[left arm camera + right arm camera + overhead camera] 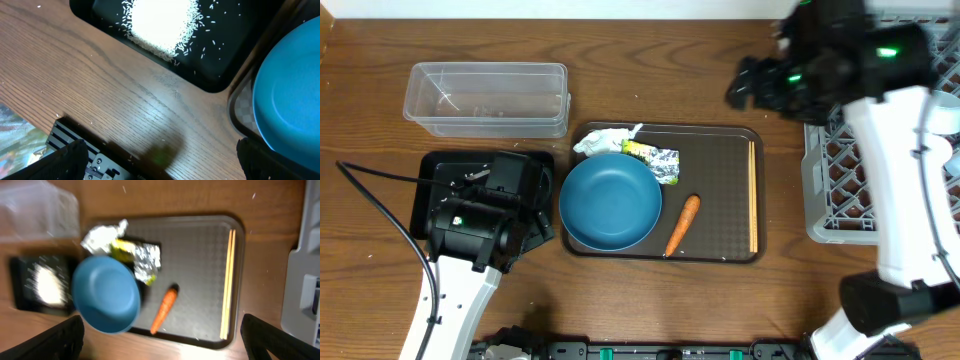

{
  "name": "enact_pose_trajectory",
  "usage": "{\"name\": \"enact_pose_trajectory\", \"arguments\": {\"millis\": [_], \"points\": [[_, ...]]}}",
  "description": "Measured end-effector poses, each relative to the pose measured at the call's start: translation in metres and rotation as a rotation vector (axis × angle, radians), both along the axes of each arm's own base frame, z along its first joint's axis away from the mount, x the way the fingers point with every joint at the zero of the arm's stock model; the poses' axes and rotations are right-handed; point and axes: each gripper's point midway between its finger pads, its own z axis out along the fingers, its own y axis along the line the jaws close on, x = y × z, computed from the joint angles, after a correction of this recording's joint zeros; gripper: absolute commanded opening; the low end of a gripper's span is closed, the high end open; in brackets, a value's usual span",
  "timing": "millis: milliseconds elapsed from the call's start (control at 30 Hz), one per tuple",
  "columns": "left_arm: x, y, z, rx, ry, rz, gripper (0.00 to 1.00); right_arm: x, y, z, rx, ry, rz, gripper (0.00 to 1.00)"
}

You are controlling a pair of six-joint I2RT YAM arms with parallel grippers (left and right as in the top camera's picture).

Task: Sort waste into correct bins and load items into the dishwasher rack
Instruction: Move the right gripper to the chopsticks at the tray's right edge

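A large dark-blue bowl [610,202] sits on a dark brown serving tray [720,150], with crumpled white paper [603,142], a foil wrapper [658,161], an orange carrot [682,224] and wooden chopsticks [753,195]. A heap of white rice [160,22] lies in the black tray [220,70]. My left gripper [160,162] is open and empty over the wood beside that tray, which its arm mostly covers in the overhead view [430,185]. My right gripper [162,340] is open and empty, high above the serving tray. The small bowl and the cup are partly visible in the grey rack.
The clear tub [485,98] stands at the back left. The grey rack [860,190] is at the right edge, partly hidden by my right arm [900,150]. The left arm's black cable [380,215] trails over the table at the left.
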Motion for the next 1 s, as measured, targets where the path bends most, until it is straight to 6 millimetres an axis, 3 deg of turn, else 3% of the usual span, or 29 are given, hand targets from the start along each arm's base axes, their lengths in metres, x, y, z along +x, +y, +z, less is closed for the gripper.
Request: {"name": "enact_pose_trajectory", "arguments": {"millis": [133, 367, 700, 833, 1000], "points": [[0.0, 0.0, 0.0, 0.0, 0.0, 0.0, 0.98, 0.001, 0.014, -0.027, -0.104, 0.049, 0.042, 0.99], [0.0, 0.0, 0.0, 0.0, 0.0, 0.0, 0.98, 0.011, 0.016, -0.071, -0.207, 0.145, 0.049, 0.99], [0.0, 0.0, 0.0, 0.0, 0.0, 0.0, 0.98, 0.001, 0.013, -0.167, -0.324, 0.457, 0.074, 0.99], [0.0, 0.0, 0.0, 0.0, 0.0, 0.0, 0.98, 0.0, 0.015, -0.183, -0.339, 0.495, 0.078, 0.99], [0.0, 0.0, 0.0, 0.0, 0.0, 0.0, 0.98, 0.001, 0.013, -0.183, -0.348, 0.494, 0.074, 0.99]]}}
